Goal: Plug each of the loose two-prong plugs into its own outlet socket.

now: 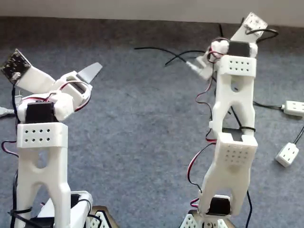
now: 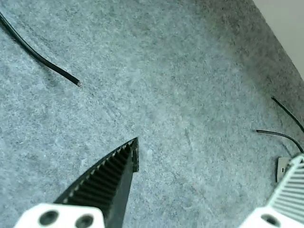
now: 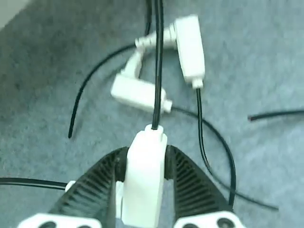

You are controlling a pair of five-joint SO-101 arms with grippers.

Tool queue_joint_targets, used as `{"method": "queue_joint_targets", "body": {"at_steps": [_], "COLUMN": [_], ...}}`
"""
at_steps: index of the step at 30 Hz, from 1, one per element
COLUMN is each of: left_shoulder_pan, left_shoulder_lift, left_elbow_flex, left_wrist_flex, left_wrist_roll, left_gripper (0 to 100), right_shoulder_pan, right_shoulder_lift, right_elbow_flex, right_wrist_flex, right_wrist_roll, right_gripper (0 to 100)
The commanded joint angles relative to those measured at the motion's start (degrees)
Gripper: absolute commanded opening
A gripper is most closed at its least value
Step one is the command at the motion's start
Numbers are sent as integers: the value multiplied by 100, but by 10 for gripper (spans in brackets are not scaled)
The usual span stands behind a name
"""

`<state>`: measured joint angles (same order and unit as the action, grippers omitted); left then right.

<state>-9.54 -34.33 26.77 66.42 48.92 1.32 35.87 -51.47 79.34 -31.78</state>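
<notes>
My right gripper is clamped on a white outlet block. Its ribbed black fingers press against both sides of the body, and the block's black cord runs straight out from the far end. Just beyond it on the grey carpet lie a nearer white piece and a farther white piece, close together, each with a black lead. I can't tell from here whether they are plugs or sockets. In the high view the right arm is stretched far out over the carpet. On its outer side sit a first outlet block and, nearer the base, a second outlet block, well apart from the held block and separate from each other. My left gripper is spread wide with nothing between the fingers, hanging above the carpet, with a loose cable end lying near it.
</notes>
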Motion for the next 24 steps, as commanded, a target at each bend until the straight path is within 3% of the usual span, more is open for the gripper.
{"method": "queue_joint_targets", "body": {"at_steps": [1, 11, 15, 24], "left_shoulder_pan": [145, 145, 145, 145], "left_shoulder_lift": [-127, -127, -127, -127], "left_elbow_flex": [-4, 497, 549, 1244], "left_wrist_flex": [-105, -149, -149, -923], "left_wrist_roll": [-26, -26, -26, -18], "left_gripper": [450, 450, 450, 450], "right_shoulder_pan": [75, 13, 4, 215], "right_shoulder_lift": [-268, 1499, 1903, 1903], "right_elbow_flex": [-57, -31, -66, -884], "right_wrist_flex": [-1165, -3943, -4558, -4532], "right_wrist_roll": [1046, 2637, 3121, 3147], "right_gripper": [8, 13, 19, 355]}}
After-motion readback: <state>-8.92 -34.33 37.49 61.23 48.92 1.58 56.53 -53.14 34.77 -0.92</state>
